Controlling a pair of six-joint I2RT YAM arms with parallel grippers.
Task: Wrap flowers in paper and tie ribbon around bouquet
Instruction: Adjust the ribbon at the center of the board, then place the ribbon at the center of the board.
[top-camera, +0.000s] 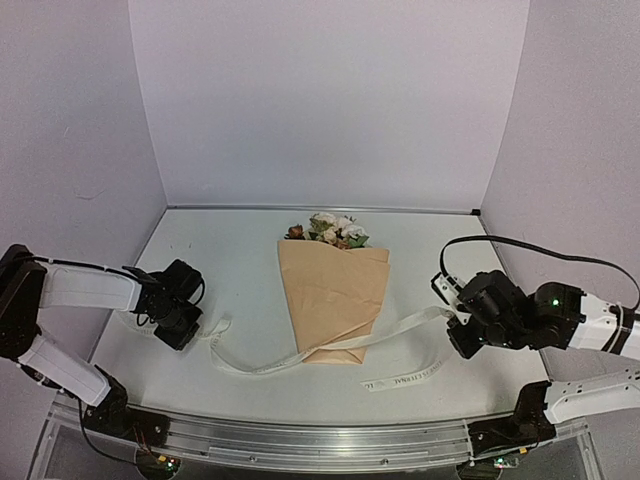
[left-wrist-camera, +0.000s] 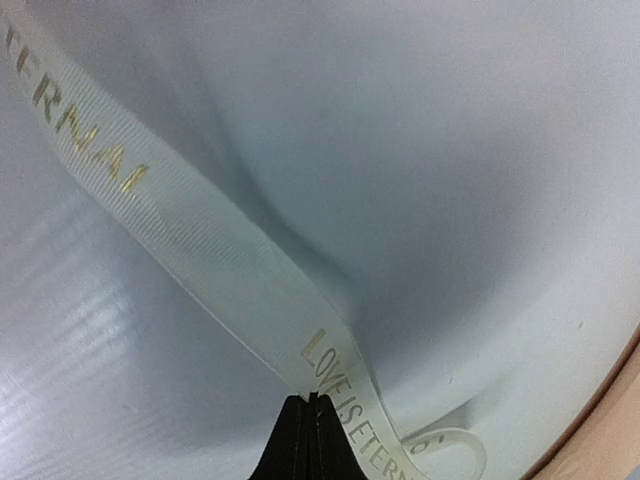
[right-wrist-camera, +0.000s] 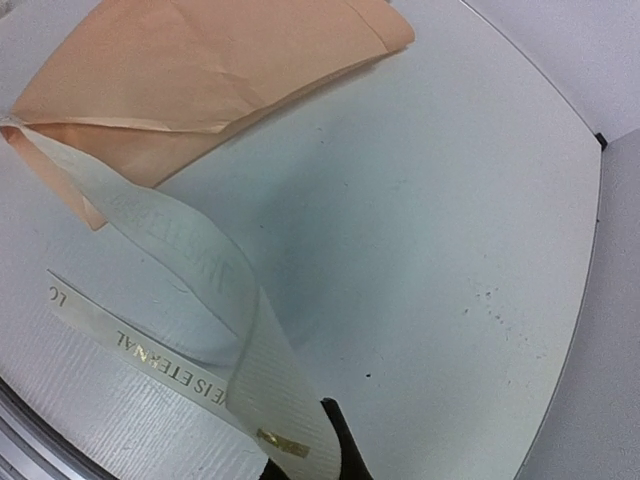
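We are working on the tying step: the wrapping looks done, and the bouquet (top-camera: 333, 300) is lying in the middle of the tabletop (top-camera: 230, 265). The flowers (top-camera: 328, 230) are peeking out toward 12 o'clock and the narrow end of the paper (top-camera: 325, 285) is pointing toward 6 o'clock.

The ribbon (top-camera: 262, 364) is running across that narrow end from side to side, with a loose tail resting on the tabletop at about 5 o'clock of the cone. We cannot tell whether it is also passing underneath.

The left hand (top-camera: 184, 324) is sitting at 9 o'clock of the bouquet. Its fingers are pressed together, and the left wrist view shows them pinching the lettered ribbon at the tips. The right hand (top-camera: 456, 322) is sitting at 3 o'clock, likewise pinching the ribbon, which is rising in a slack curl to its fingers.

No knot is showing yet. We are judging that the next move is calling for both hands to take up the slack evenly and cross the two ends over the cone. They need to do this without dragging the light paper sideways or letting the slippery ribbon slide out of either pinch.
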